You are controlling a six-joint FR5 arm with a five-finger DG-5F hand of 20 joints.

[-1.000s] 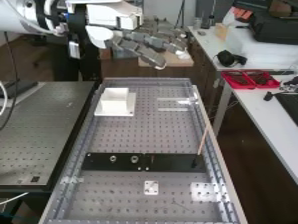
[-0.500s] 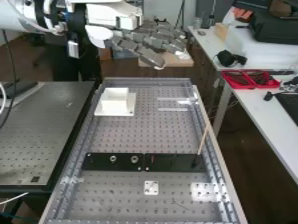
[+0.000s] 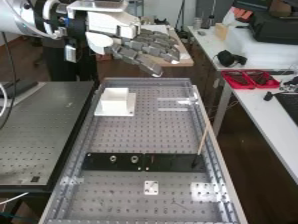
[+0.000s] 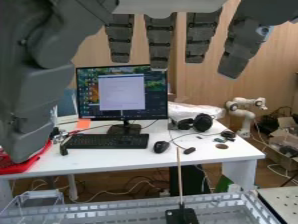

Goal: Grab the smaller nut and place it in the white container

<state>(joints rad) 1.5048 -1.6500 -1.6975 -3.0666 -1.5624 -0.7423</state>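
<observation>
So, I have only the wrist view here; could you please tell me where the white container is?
Observer: The white container sits on a white plate, toward the bench's far end and nearer its left side as the high view shows it.
Operator: Thank you; could you also say which round parts you can make out on the black bar?
Observer: The larger nut and the smaller nut stand next to each other on the black bar.
</observation>
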